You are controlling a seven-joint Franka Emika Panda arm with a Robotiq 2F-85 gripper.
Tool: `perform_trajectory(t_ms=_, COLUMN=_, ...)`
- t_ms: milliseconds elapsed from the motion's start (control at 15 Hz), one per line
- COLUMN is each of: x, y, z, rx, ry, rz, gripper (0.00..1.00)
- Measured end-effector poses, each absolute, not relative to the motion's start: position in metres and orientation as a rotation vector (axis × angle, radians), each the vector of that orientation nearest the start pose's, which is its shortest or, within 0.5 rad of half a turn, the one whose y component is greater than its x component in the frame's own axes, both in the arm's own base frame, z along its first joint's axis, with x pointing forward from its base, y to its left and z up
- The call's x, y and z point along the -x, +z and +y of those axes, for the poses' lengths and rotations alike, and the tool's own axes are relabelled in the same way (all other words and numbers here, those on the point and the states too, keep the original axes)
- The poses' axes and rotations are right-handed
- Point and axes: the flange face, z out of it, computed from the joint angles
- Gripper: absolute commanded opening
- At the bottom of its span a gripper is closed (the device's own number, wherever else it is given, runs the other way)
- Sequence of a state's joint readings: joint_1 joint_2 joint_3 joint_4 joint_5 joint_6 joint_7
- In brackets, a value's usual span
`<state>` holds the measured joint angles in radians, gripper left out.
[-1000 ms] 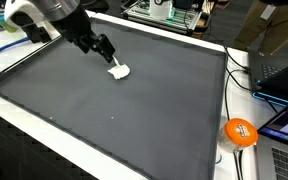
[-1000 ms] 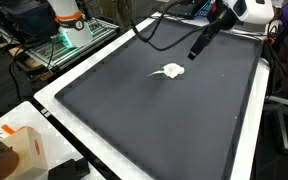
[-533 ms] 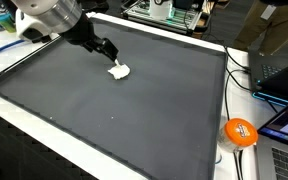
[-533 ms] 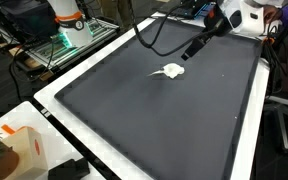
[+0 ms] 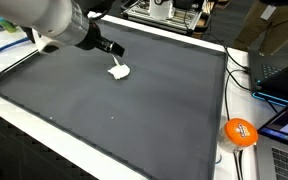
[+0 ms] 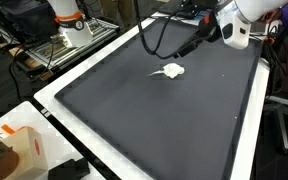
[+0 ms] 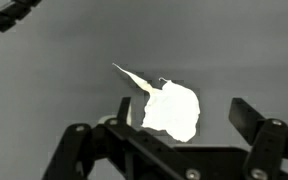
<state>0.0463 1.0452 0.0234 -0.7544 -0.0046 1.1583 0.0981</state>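
A small white crumpled scrap (image 5: 119, 71) lies on the dark grey mat (image 5: 134, 120); in an exterior view the same scrap (image 6: 170, 71) rests alone on the mat (image 6: 154, 120). My gripper (image 5: 108, 46) hangs above and just beside the scrap, apart from it, seen also from the opposite side (image 6: 190, 50). In the wrist view the gripper (image 7: 184, 116) is open, its dark fingers (image 7: 248, 117) spread wide on either side of the scrap (image 7: 170, 108) below. Nothing is held between them.
A white border (image 5: 224, 95) frames the mat. An orange-lidded jar (image 5: 240, 132), cables (image 5: 240, 68) and a laptop (image 5: 284, 78) sit beyond one edge. A white and orange box (image 6: 20, 150) stands near a mat corner, and a second robot's base (image 6: 69, 22) at the back.
The arm has moved sideways and a little lower, with more of its body filling the exterior views. The scrap has not moved and the jaws have stayed open.
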Motion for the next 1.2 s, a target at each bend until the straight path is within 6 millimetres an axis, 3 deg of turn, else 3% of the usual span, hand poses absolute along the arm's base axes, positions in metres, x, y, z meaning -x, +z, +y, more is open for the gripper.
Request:
perform_trajectory(t_ms=533, x=-0.709, y=0.254, z=0.048, rx=2.957, ry=1.112, rz=0.122, gripper=1.00)
perform_trajectory(t_ms=800, x=-0.721, y=0.255, z=0.060, rx=2.914, ry=0.987, rz=0.240, gripper=1.00)
perform_trajectory(t_ms=1200, x=-0.742, y=0.255, z=0.062, rx=2.943, ry=0.773, rz=0.270, gripper=1.00)
